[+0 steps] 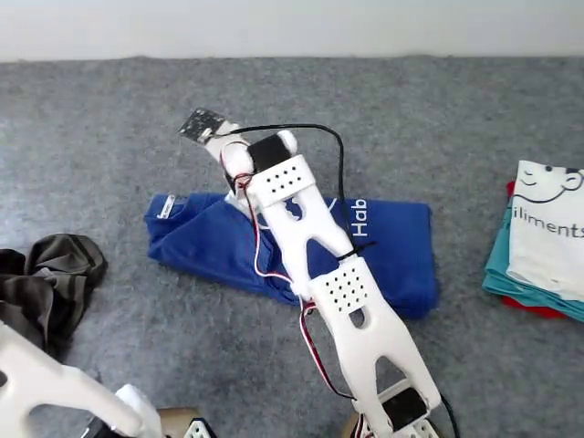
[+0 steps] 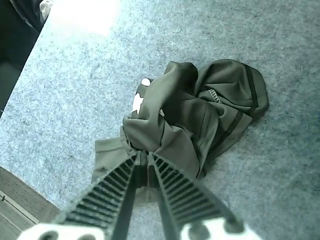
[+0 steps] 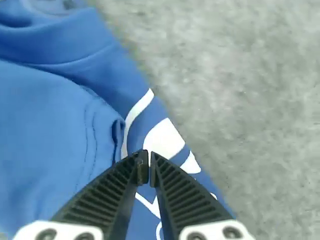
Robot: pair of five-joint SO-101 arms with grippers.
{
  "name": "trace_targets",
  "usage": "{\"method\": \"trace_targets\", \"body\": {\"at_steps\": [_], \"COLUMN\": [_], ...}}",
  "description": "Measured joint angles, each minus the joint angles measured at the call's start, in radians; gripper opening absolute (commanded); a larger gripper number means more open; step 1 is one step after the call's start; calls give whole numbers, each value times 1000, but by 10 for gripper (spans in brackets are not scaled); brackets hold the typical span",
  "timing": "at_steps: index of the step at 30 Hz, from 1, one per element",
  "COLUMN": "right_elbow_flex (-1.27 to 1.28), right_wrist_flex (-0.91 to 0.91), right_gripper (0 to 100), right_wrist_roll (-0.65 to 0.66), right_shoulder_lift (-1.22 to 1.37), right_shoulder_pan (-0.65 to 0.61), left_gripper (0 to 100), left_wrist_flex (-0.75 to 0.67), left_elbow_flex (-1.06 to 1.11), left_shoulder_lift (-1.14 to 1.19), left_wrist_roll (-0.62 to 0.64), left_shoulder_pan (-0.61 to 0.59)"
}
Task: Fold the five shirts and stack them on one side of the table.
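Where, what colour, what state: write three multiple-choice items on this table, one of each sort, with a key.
1. Where in the high view is the stack?
A. right edge
B. middle
C. left edge

2. What colour is the middle shirt?
A. red
B. white
C. blue

3. How does the dark shirt lie?
A. folded flat
B. crumpled
C. on the stack

Key:
1 A: the stack sits at the right edge, with white on top.
2 C: blue cloth lies under the right arm.
3 B: it is bunched in loose folds on the table.
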Motion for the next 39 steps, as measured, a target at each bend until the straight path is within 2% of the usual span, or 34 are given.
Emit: {"method": "trace_targets", "body": {"at_steps": [7, 10, 19, 24, 30, 35, 39], "right_elbow_flex": [-28, 5, 493, 701, 698, 678, 772], "right_wrist_flex": [77, 77, 78, 78, 78, 78, 78], "right_gripper": [9, 9, 9, 9, 9, 9, 9], "right_wrist_roll": [2, -49, -78, -81, -80, -100, -135], "right_shoulder_lift": [-17, -72, -287, -328, -365, -485, -628], "right_shoulder_pan": [-87, -97, -94, -51, -41, -41, -41], "left_gripper": [19, 19, 19, 19, 19, 19, 19], "left_wrist_flex": [0, 0, 0, 0, 0, 0, 0], "left_elbow_flex": [0, 0, 0, 0, 0, 0, 2], "left_shoulder_lift": [0, 0, 0, 0, 0, 0, -6], "left_wrist_roll": [0, 0, 0, 0, 0, 0, 0], "left_shoulder_pan": [0, 0, 0, 0, 0, 0, 0]}}
